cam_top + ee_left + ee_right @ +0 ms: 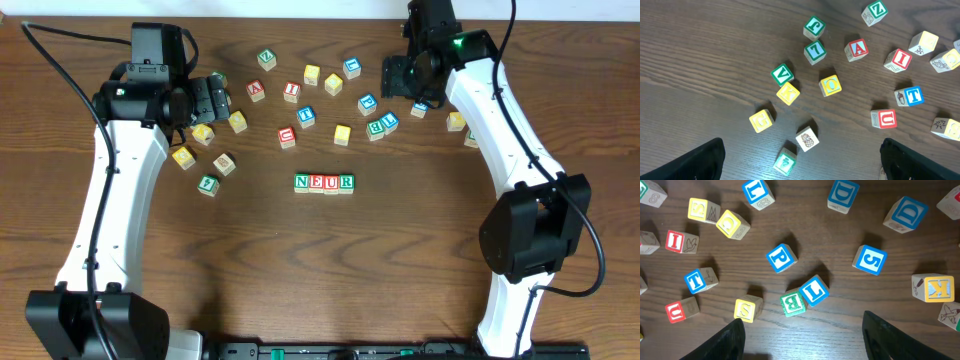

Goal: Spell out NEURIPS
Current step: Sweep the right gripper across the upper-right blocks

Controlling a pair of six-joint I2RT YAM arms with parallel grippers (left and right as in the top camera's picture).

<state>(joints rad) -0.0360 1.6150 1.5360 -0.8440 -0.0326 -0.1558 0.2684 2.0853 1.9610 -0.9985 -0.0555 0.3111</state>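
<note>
Overhead view of a dark wood-grain table (420, 250) with a white robot arm reaching in from each side. Near the middle of the table, a row of four small wooden alphabet cubes (325, 182) stands touching side by side and reads N, E, U, R. The first four letters of NEURIPS therefore appear to be set, and three remain: I, P and S. None of these is in the row yet; they lie among the loose cubes scattered well behind it. The red-framed wooden cube lettered I (291, 90) sits toward the left of the scatter. The blue-framed wooden cube lettered P (781, 258) lies face up in front of the right arm's camera. A yellow-faced wooden cube lettered S (746, 309) lies near it, just beside a green B cube (792, 304), and a second yellow S cube (700, 210) lies farther off. The left end effector (210, 98) hovers over the left cluster, fingers spread wide with nothing between them. The right end effector (802, 326) hangs above the right cluster, fingers apart and empty. The task looks a little past halfway, with the I needed next.
</note>
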